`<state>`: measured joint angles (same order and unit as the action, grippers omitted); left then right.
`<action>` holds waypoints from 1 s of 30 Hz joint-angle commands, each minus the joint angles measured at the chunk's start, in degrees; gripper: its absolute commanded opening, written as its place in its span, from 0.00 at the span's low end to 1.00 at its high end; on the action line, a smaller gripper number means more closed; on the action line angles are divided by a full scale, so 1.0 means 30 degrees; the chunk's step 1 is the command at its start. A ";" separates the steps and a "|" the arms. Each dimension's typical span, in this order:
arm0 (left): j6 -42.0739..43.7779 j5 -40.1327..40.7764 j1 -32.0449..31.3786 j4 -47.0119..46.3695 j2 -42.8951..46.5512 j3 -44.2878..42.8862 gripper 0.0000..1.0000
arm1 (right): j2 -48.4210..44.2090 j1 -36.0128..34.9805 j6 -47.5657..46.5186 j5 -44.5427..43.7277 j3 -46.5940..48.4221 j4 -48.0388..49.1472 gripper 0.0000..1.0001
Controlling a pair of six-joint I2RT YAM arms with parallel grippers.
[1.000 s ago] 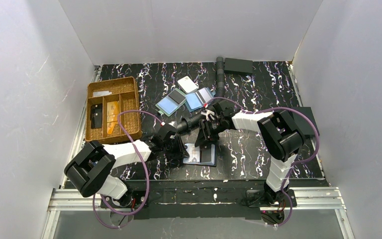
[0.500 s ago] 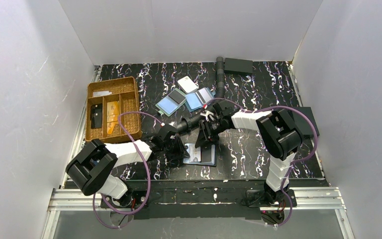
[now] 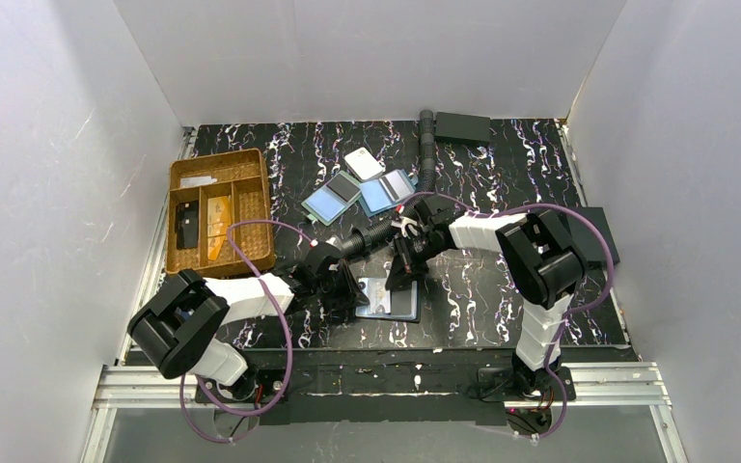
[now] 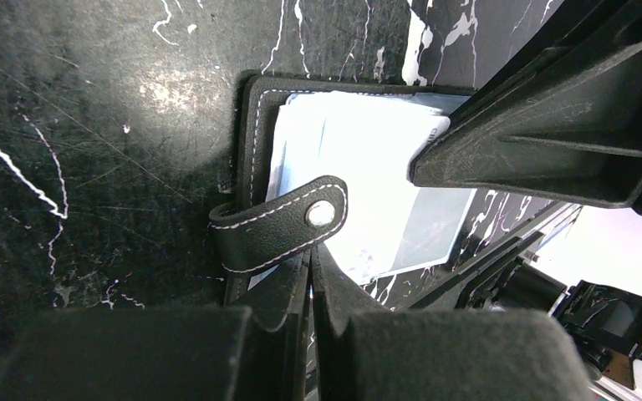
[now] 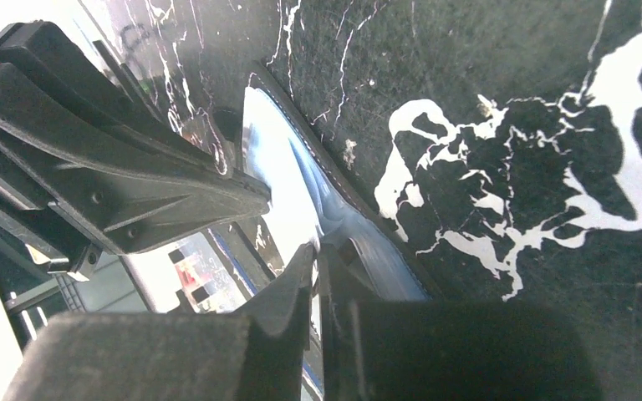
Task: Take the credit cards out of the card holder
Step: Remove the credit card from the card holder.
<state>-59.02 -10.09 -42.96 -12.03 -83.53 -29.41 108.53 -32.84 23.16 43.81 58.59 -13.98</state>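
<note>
Pull direction is mattering most here; the card holder (image 3: pixel 393 301) is lying open on the worktop (image 3: pixel 482 289), close to the middle of its near edge, with a pale blue credit card (image 4: pixel 359 159) sitting in its pocket; the left fingers (image 4: pixel 284 301) are pressing together at the holder's edge nearest the left arm, where the snap strap (image 4: pixel 280 225) is curling up, and they appear to be pinching the leather there; the right fingers (image 5: pixel 288 305) are standing narrow with their tips at the card's exposed edge, though I cannot tell whether the plastic is actually lying between them; doing this well is probably calling for a flat, slow draw along the pocket's opening and away from the left arm, not a lift, since lifting is likely to bend the thin card or raise the whole holder; the left side should be anchoring the holder against the worktop throughout; the main risk, as I am judging it, is the right tips catching the pocket lip together with the card, or sliding off the slick plastic.
</note>
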 commanded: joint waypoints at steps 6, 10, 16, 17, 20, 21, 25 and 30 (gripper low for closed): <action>0.0219 0.2580 0.0082 0.2366 -0.1221 0.1249 0.01 | 0.0393 0.1244 -0.1697 0.1918 0.0691 -0.1560 0.01; 0.0163 0.2776 0.0224 0.2370 -0.1093 0.1521 0.01 | 0.0748 0.1504 -0.2293 0.2403 0.0980 -0.2181 0.01; 0.0079 0.2882 0.0533 0.2341 -0.1075 0.1767 0.01 | 0.1345 0.1601 -0.3243 0.3234 0.1409 -0.3149 0.03; 0.0072 0.2885 0.0548 0.2315 -0.1081 0.1822 0.01 | 0.1315 0.1630 -0.3311 0.3259 0.1421 -0.3180 0.03; 0.0019 0.2884 0.0674 0.2185 -0.1019 0.1932 0.01 | 0.1198 0.1687 -0.3396 0.3309 0.1367 -0.3186 0.03; -0.0005 0.2852 0.0698 0.2146 -0.0964 0.1964 0.01 | 0.1176 0.1736 -0.3410 0.3298 0.1357 -0.3166 0.03; -0.0098 0.2700 0.0835 0.1873 -0.0841 0.2088 0.01 | 0.0938 0.1790 -0.3264 0.3325 0.1155 -0.2918 0.05; -0.0267 0.2433 0.0938 0.1376 -0.0889 0.2336 0.02 | 0.0562 0.1908 -0.3040 0.3191 0.0908 -0.2537 0.06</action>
<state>-62.24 -10.98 -41.78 -18.11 -83.70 -26.33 112.14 -27.70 14.61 53.10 61.10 -21.41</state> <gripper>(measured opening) 0.015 0.058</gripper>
